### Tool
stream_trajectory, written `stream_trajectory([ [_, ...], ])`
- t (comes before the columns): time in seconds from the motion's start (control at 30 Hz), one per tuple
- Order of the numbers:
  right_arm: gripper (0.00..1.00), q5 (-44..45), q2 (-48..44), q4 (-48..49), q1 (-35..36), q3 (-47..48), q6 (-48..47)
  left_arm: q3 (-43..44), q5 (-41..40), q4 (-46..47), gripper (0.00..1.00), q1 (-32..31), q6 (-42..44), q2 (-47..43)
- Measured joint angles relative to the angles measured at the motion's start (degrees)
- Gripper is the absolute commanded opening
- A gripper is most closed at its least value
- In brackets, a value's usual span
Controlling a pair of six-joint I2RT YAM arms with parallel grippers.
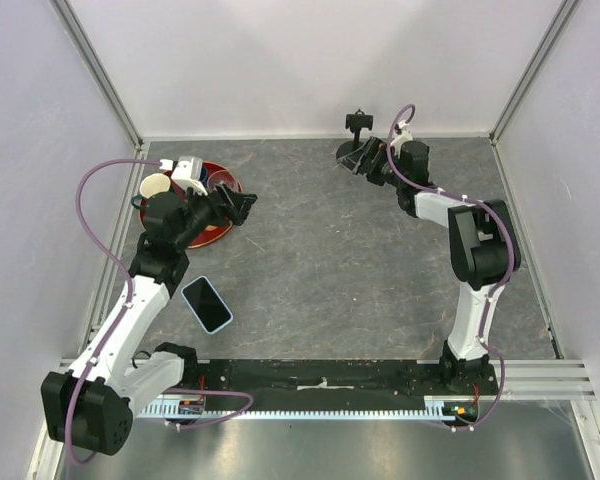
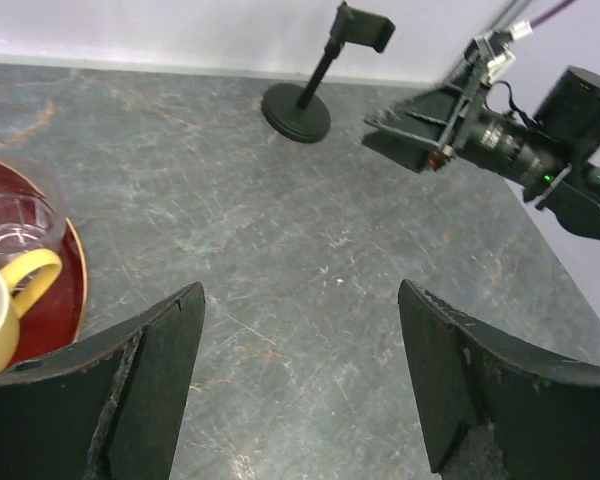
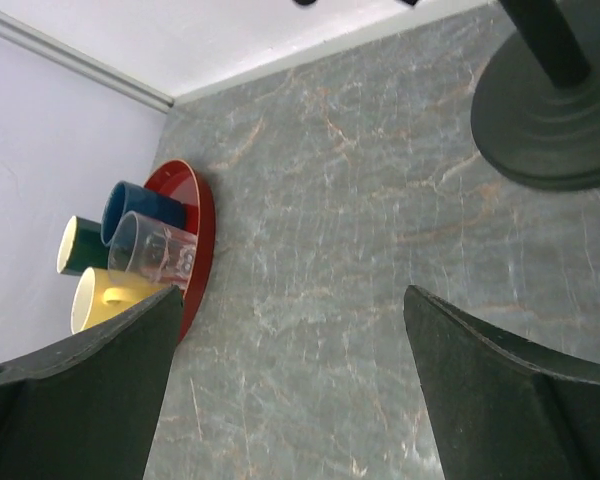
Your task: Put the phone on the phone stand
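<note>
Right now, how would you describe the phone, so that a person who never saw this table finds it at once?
Start at the grey table, near left side, beside the left arm's white link. The phone lies flat there, alone. It is the only flat rectangle, black screen with light blue edges, unlike the round cups on the red plate behind.

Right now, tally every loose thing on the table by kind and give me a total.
Phone: 1
Phone stand: 1
Red plate: 1
Cups: 3 (yellow cup, blue cup, dark green cup)
Clear glass: 1
Total: 7
</note>
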Motion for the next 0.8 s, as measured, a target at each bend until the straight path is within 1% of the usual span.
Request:
stream_trajectory([
  [0.07, 0.98, -0.2, 1.5, 0.9, -0.2, 1.2, 0.5, 0.4, 1.8, -0.2, 0.81, 0.0, -0.6, 0.9],
  [0.17, 0.98, -0.4, 4.4, 5.6, -1.1, 2.5, 3.3, 1.0, 4.6, -0.3, 0.8, 0.4, -1.7, 2.2],
  [0.27, 0.98, -0.3, 6.6, 11.6, -2.7, 2.3, 8.7, 1.1, 6.8, -0.2, 0.78, 1.0, -2.9, 2.9],
  [0.4, 0.98, 0.5, 9.1, 22.0, -6.0, 0.0, 16.5, 1.1, 8.9, 0.0, 0.75, 1.9, -4.4, 4.2],
  [0.53, 0.98, 3.3, 11.5, 28.3, -7.9, -0.1, 21.5, 1.1, 10.8, 0.3, 0.75, 2.1, -5.8, 5.4],
  [0.67, 0.98, 4.6, 15.1, 32.3, -7.8, 2.0, 24.3, 1.1, 12.4, 1.0, 0.75, 2.1, -6.6, 5.7],
  [0.8, 0.98, 3.9, 18.7, 35.0, -7.4, 6.0, 24.2, 1.1, 13.4, 1.7, 0.75, 2.1, -7.2, 5.7],
])
